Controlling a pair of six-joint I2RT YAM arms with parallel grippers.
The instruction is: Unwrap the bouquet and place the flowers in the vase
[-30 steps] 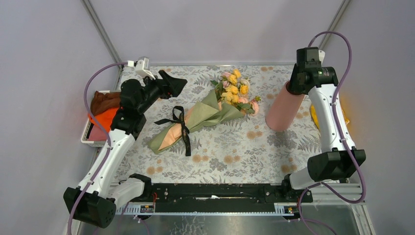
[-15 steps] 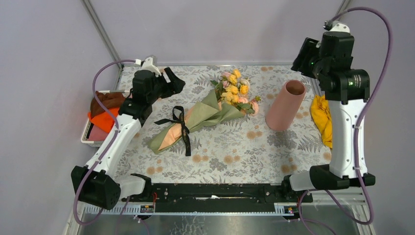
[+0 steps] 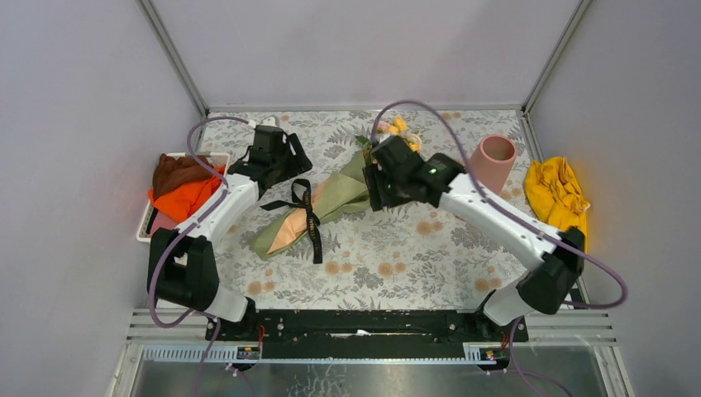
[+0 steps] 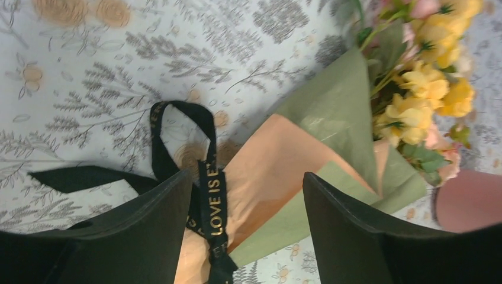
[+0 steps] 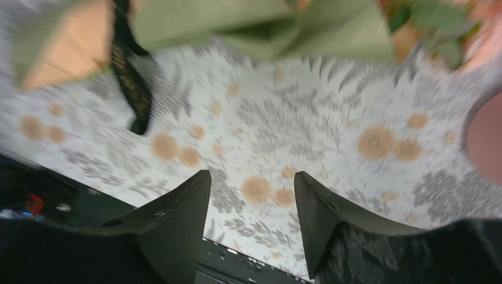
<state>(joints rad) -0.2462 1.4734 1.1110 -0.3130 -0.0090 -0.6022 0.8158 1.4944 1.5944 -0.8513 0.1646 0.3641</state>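
**A:** What moved?

**B:** The right arm (image 3: 496, 219) swung away from the vase (image 3: 494, 161) at upper right. It is now over the bouquet (image 3: 331, 198), mid-frame on the worktop (image 3: 397, 256). The left arm (image 3: 215, 215) came nearer the ribbon (image 3: 307, 211).

**A:** And the fingers?

**B:** The left fingers (image 4: 160, 219) are wide, just above the ribbon. The right fingers (image 5: 183, 207) are apart and hold nothing. The bouquet is still wrapped, so I think untying comes next.

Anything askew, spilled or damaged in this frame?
Nothing stands out. The bouquet lies wrapped, ribbon tied, on the mat; the vase stands upright. Only a yellow cloth lies crumpled beside the mat's right edge.
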